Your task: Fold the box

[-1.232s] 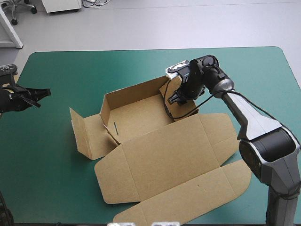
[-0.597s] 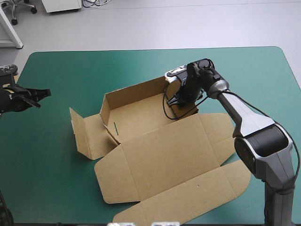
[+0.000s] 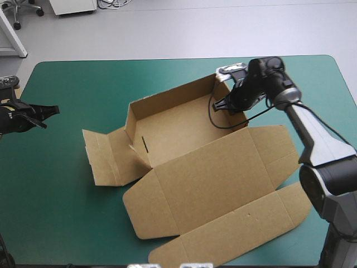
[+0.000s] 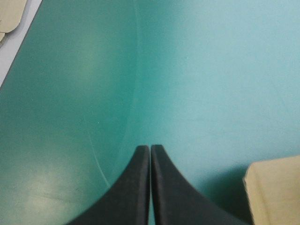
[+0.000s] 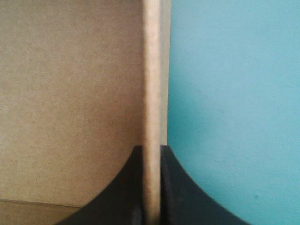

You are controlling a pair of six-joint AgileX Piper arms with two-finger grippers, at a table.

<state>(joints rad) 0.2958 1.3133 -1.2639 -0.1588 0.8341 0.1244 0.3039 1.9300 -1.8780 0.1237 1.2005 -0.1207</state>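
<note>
— Where do we find the box (image 3: 178, 123)?
— In the middle of the frame in the high view, on the teal-green cover (image 3: 67, 212). It is an open tray with its back wall (image 3: 173, 96) raised. The wide lid (image 3: 217, 173) lies flat toward the lower right, and a side flap (image 3: 106, 159) is spread out at the left.
— And our right gripper (image 5: 151, 149)?
— Upper right of centre, at the tray's right-hand end wall (image 5: 151, 70). In its wrist view we see the black fingers (image 5: 124, 192) all but closed, pinching that wall's edge between them. Brown board lies on one side and bare cover on the other.
— The left gripper (image 4: 150, 149)?
— At the left edge of the frame, well apart from the box. Its fingers meet in one point and grip nothing. Under it we see only cover, with a brown corner (image 4: 274, 187) of the box beside it and a pale edge of more board (image 4: 14, 14) past the table's edge.
</note>
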